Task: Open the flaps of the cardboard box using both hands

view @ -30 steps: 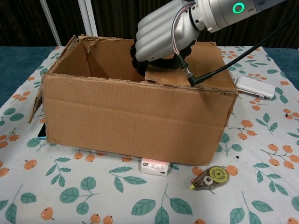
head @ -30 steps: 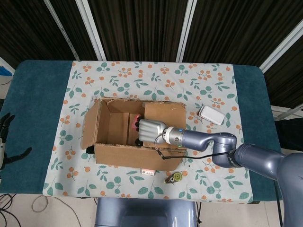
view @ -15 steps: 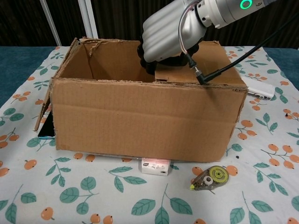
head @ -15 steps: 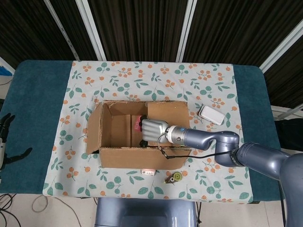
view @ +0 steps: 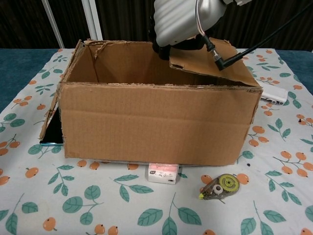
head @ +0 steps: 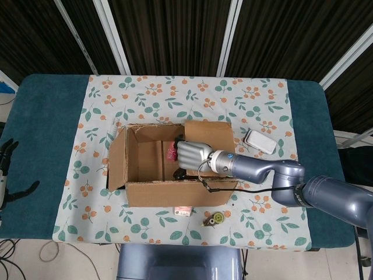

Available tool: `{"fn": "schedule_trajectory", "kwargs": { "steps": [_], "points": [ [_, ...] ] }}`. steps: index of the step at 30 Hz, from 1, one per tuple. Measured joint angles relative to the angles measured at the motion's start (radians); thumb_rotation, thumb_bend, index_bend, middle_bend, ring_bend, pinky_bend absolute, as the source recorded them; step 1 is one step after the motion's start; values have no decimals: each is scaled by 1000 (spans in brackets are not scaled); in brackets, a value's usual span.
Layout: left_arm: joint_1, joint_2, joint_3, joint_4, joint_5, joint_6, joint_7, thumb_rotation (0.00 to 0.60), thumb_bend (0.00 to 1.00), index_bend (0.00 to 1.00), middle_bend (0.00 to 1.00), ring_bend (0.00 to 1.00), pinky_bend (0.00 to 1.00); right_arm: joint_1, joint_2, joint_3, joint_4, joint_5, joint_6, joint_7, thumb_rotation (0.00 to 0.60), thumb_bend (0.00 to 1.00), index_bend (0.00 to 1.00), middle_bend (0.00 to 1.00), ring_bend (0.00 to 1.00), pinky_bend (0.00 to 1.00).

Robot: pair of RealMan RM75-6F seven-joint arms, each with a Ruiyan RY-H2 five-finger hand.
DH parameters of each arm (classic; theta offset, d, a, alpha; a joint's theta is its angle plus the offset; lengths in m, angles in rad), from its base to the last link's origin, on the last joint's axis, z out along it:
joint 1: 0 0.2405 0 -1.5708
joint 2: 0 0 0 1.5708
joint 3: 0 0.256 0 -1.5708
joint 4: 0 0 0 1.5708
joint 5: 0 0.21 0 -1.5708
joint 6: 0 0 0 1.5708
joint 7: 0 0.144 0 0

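Observation:
The brown cardboard box (head: pixel 157 195) (view: pixel 156 122) stands mid-table with its top partly open. Its left flap (head: pixel 116 164) (view: pixel 49 117) hangs outward and down. My right hand (head: pixel 193 156) (view: pixel 183 22) is over the box's right half, its fingers curled around the inner edge of the right flap (head: pixel 210 135) (view: pixel 215 63). That flap is held tilted up above the rim. My left hand (head: pixel 7 175) is at the far left edge of the head view, off the table, fingers spread and holding nothing. A pink item (head: pixel 171 153) lies inside the box.
A white case (head: pixel 260 141) (view: pixel 268 93) lies right of the box. A correction tape dispenser (head: pixel 214 219) (view: pixel 221 186) and a small pink-and-white packet (head: pixel 182 212) (view: pixel 164 174) sit at the box's front. A dark flat object (view: pixel 49 134) lies under the left flap.
My right hand has risen and drawn rightward, lifting the right flap from nearly flat to tilted up. The box slid slightly to the right. The left hand has not moved.

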Motion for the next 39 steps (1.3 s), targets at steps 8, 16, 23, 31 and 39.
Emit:
{"fn": "schedule_trajectory", "kwargs": {
  "steps": [8, 16, 23, 31, 39],
  "points": [
    [2, 0, -1, 0, 6, 7, -7, 600, 171, 0, 0, 0, 65, -13, 60, 24, -43, 29, -13, -57, 600, 1000, 546, 384, 260, 288],
    [3, -1, 2, 0, 13, 9, -13, 600, 171, 0, 0, 0, 65, -36, 112, 46, -76, 59, -24, -117, 600, 1000, 546, 386, 260, 288],
    [3, 0, 1, -2, 14, 11, -17, 600, 171, 0, 0, 0, 65, -54, 154, 63, -96, 91, -51, -164, 600, 1000, 546, 388, 258, 288],
    [5, -1, 1, -2, 18, 16, -18, 600, 171, 0, 0, 0, 65, -72, 196, 76, -118, 116, -77, -195, 600, 1000, 546, 388, 258, 288],
    [5, 0, 3, -4, 20, 14, -18, 600, 171, 0, 0, 0, 65, -83, 227, 87, -123, 130, -99, -219, 600, 1000, 546, 387, 257, 286]
  ]
}}
